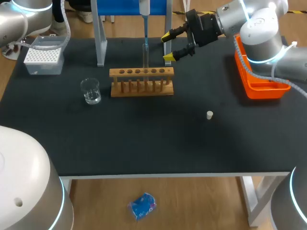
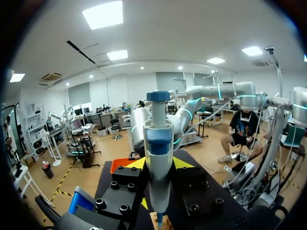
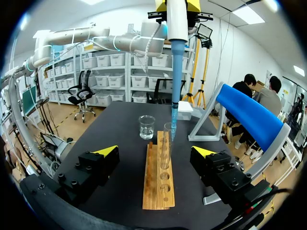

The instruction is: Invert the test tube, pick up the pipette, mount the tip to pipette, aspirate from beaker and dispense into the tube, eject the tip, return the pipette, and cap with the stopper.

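Observation:
My left gripper (image 2: pixel 159 165) is shut on the white and blue pipette (image 2: pixel 158 158), held upright above the wooden rack (image 1: pixel 141 81). The pipette (image 1: pixel 144 7) carries a long blue tip (image 3: pixel 175 96), and the tip's end dips into the mouth of the clear test tube (image 3: pixel 167 143). That tube (image 1: pixel 145 57) stands upright in a middle hole of the rack. Just behind the rack's right end, my right gripper (image 1: pixel 175 45) stands open and empty, facing the tube. The beaker (image 1: pixel 90 91) with a little water sits left of the rack. The white stopper (image 1: pixel 209 115) lies on the mat, front right.
A tip box (image 1: pixel 44 56) sits at the back left. The grey pipette stand (image 1: pixel 100 33) rises behind the rack, with a blue top. An orange bin (image 1: pixel 261 81) is at the right edge, under my right arm. The black mat (image 1: pixel 153 139) covers the table.

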### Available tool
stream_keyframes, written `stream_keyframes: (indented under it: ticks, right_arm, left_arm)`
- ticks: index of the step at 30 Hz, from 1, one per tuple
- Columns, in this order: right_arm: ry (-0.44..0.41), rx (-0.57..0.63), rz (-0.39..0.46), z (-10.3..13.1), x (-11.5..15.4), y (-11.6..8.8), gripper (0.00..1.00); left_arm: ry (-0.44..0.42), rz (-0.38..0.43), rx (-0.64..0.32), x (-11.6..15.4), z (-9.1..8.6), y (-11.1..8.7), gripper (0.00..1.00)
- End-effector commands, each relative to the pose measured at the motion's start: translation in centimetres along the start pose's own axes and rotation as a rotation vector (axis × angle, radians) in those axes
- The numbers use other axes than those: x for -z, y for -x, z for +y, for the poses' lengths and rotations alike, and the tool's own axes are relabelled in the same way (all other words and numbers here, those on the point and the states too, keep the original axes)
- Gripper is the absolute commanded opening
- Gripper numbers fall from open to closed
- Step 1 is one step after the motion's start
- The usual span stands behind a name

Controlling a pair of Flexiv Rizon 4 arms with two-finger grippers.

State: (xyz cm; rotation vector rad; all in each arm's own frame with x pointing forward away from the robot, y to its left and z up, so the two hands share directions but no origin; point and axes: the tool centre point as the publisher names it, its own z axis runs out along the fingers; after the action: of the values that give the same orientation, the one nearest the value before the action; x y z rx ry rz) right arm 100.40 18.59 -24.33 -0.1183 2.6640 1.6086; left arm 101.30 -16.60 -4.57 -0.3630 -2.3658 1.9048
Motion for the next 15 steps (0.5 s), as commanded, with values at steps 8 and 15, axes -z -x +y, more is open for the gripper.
stream_keyframes:
  ticks: [8, 15]
  right_arm:
    - [0.001, 0.001, 0.0, -0.05, 0.02, 0.0, 1.0]
    - [0.001, 0.001, 0.0, -0.05, 0.02, 0.0, 1.0]
  left_arm:
    - [-0.003, -0.009, 0.014, -0.03, 0.52, -0.76, 0.0]
    - [-0.004, -0.015, 0.018, 0.07, 0.85, -1.03, 0.0]
